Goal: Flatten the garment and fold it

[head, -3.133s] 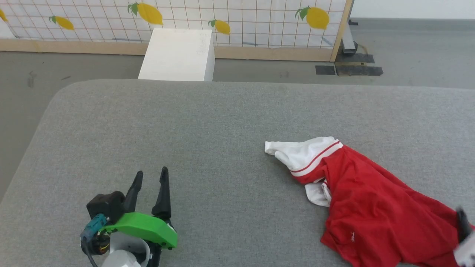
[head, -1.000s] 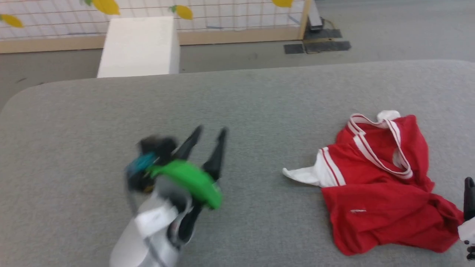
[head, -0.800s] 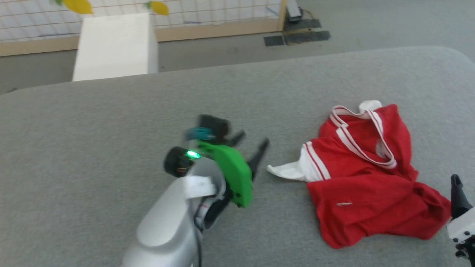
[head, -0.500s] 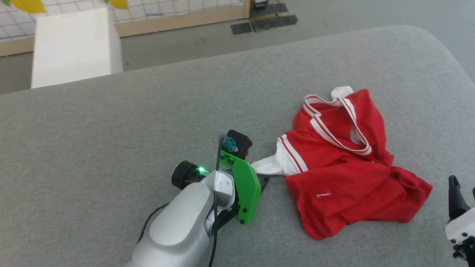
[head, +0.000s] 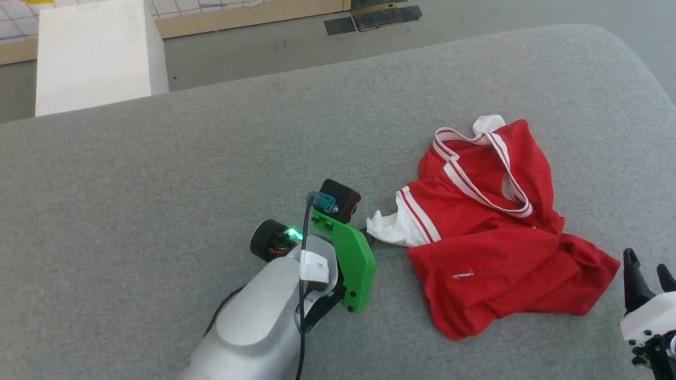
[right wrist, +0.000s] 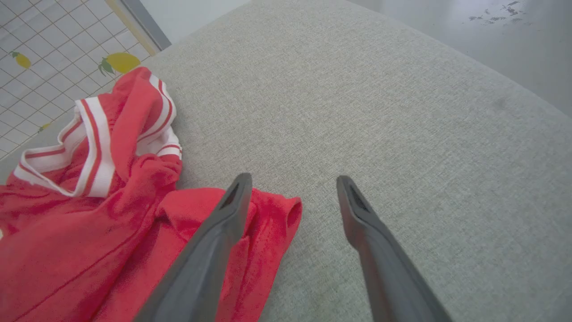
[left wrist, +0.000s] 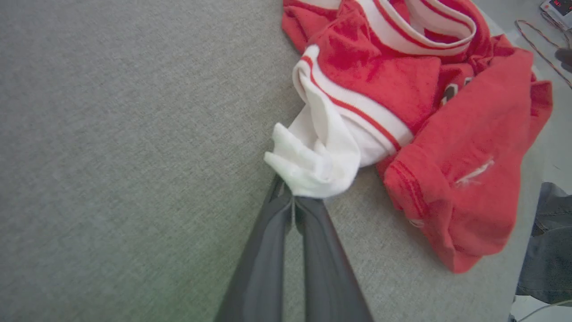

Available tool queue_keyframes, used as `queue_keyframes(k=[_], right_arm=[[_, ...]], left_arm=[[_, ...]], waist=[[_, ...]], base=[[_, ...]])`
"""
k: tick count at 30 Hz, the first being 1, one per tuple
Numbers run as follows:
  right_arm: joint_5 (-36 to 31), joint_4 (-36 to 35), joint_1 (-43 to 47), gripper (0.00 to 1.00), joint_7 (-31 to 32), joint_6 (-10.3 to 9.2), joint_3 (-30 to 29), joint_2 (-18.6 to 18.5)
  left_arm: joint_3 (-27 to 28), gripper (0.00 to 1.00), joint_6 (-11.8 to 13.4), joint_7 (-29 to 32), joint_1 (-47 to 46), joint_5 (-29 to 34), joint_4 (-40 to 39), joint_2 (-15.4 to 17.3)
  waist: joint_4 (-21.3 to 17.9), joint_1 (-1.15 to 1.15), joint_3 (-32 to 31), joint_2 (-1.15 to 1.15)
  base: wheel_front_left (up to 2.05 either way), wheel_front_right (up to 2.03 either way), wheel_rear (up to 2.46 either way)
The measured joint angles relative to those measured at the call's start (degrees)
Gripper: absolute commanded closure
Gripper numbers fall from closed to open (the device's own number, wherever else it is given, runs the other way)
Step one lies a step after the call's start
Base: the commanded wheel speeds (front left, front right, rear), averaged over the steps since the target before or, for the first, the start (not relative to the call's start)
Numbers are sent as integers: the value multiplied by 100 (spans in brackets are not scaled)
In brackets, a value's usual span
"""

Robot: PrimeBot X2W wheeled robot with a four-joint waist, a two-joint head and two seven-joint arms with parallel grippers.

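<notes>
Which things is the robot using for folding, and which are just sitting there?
For the job: the red jersey, the left gripper pinching its white sleeve, the open right gripper, the grey table.
Just there: the white box, the lemon screen, black floor patches.

Head looks down; close wrist views share the garment (head: pixel 501 253).

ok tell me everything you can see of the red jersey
The thin red sports jersey with white sleeves and red-and-white striped trim lies crumpled on the grey fabric-covered table, collar showing on top. The left pincer is shut on the bunched tip of one white sleeve. The open right pincer is by its red edge.
</notes>
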Motion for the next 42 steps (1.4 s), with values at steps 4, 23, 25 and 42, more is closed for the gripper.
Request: queue_keyframes(k=[4, 23, 25, 42], right_arm=[[-9, 20, 1, 0, -7, -1, -62, 0], [-124, -38, 23, 0, 165, -1, -116, 1], [-124, -46, 24, 0, 180, 0, -105, 1], [-617, -175, -343, 0, 783, -1, 724, 0]], left_arm=[[91, 100, -20, -300, -16, -143, -101, -14], [2616, 100, 1635, -1449, 1887, -1198, -1494, 1249], [2938, 100, 1946, -1472, 2313, -1344, -1614, 1379], [3565, 0, 2326, -2506, 3139, -1335, -2515, 1287]], waist=[[118, 0, -45, 0], [1275, 0, -529, 0], [1412, 0, -586, 0], [1940, 0, -703, 0]], base=[[0, 0, 0], [0, 0, 0], [0, 0, 0], [0, 0, 0]])
